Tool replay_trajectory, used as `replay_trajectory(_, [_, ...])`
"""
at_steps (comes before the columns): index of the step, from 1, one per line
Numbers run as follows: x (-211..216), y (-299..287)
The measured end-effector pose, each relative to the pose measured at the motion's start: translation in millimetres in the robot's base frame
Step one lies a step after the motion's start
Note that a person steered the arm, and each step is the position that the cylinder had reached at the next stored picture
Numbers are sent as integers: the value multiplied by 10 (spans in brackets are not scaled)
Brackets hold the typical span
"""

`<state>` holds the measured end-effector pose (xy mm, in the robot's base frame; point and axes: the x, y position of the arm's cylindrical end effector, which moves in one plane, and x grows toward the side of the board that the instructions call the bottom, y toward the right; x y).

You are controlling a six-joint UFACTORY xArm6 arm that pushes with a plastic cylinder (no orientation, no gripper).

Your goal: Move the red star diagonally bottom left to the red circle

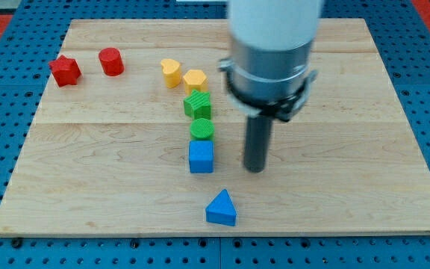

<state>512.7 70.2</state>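
Note:
The red star (65, 71) lies near the board's top left corner. The red circle (111, 61) stands just to its right and slightly higher, a small gap between them. My tip (255, 169) rests on the board right of centre, far to the right of both red blocks. It stands just right of the blue cube (201, 157), apart from it.
A yellow heart (171, 73) and a yellow hexagon (195, 80) sit at top centre. Below them run a green star (197, 104), a green circle (201, 129) and the blue cube in a column. A blue triangle (222, 208) lies near the wooden board's (88, 187) bottom edge.

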Motion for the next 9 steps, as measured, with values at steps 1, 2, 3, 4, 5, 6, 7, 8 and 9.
replay_trajectory(1, [-596, 181])
replay_trajectory(2, [-1255, 14])
replay_trajectory(3, [-1787, -694])
replay_trajectory(4, [-2185, -1508])
replay_trajectory(5, [-2583, -2338])
replay_trajectory(6, [-2630, -2864])
replay_trajectory(7, [-2381, -2937])
replay_trajectory(8, [-2291, -2790])
replay_trajectory(9, [-2200, -2795])
